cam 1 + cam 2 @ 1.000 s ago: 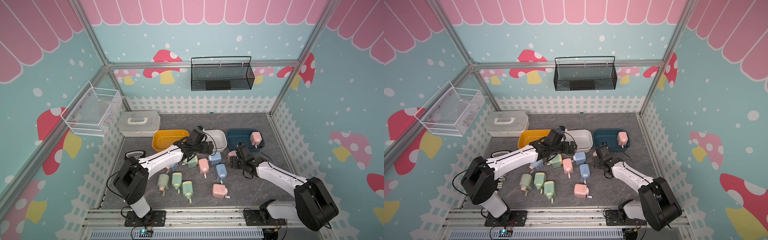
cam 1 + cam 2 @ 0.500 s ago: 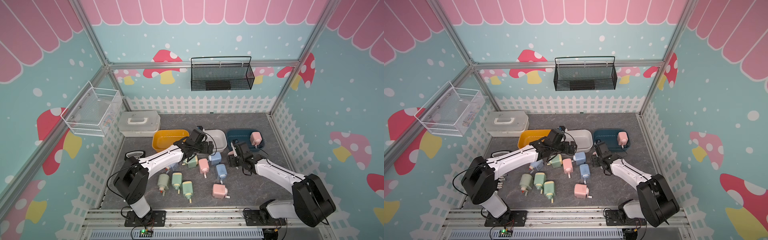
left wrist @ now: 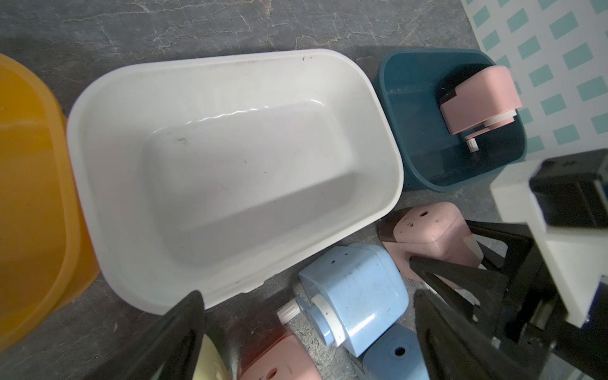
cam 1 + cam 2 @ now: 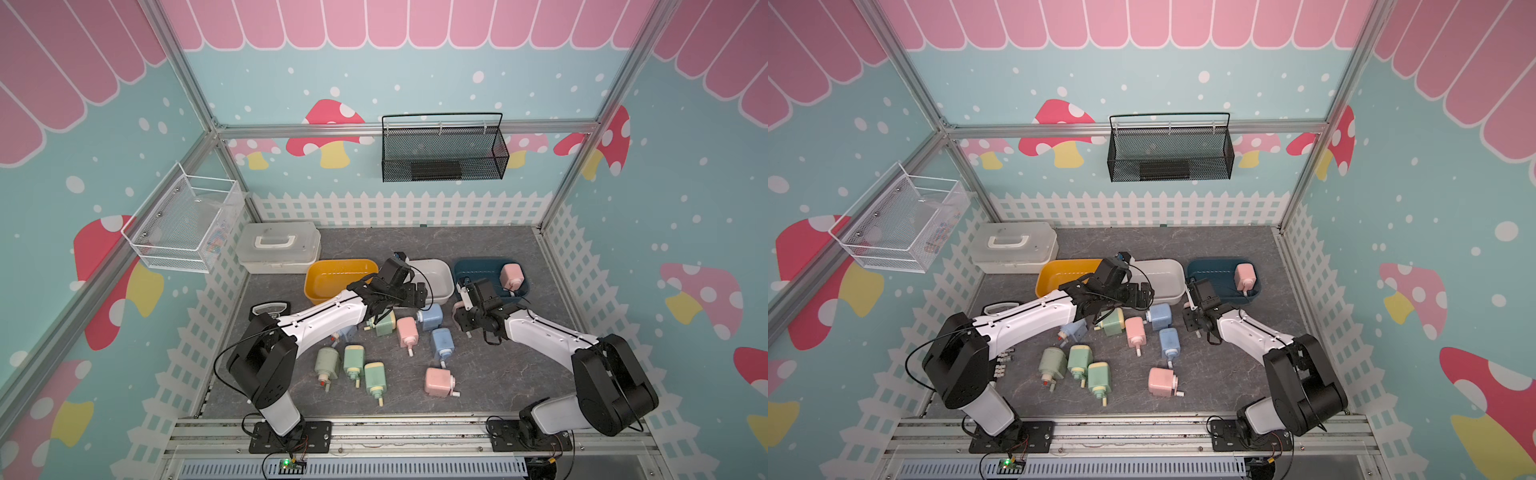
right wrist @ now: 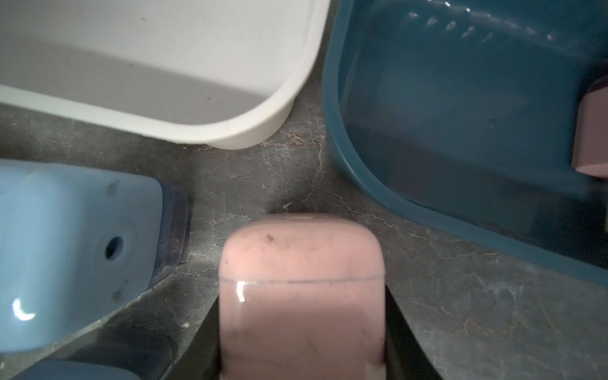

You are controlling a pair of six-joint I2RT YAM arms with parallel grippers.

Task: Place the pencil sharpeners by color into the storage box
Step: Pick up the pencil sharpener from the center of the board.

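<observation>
Eleven sharpeners (image 4: 406, 330): pink, blue and green, counted in both top views (one blue piece sits half hidden under the left arm (image 4: 324, 318)).
Right pincer (image 5: 302, 332): clamped on a pink sharpener (image 5: 301, 256), one finger pressed to each side.
Grasped piece: just in front of the gap between white bin (image 4: 438, 278) and blue bin (image 4: 482, 270); lifted off the bench (image 4: 490, 374) or not, cannot tell.
Left pincer (image 4: 417, 293): spread wide, grips nothing, hangs over the white bin's near rim, above a blue sharpener (image 4: 430, 316).
Blue bin: holds a second pink sharpener (image 4: 510, 275), leaning at the far end.
Yellow bin (image 4: 332, 278): stands beside the white bin, on the side away from the blue bin.
Loose on the bench: three green sharpeners (image 4: 353, 359) side by side near the front, others scattered between the arms.
</observation>
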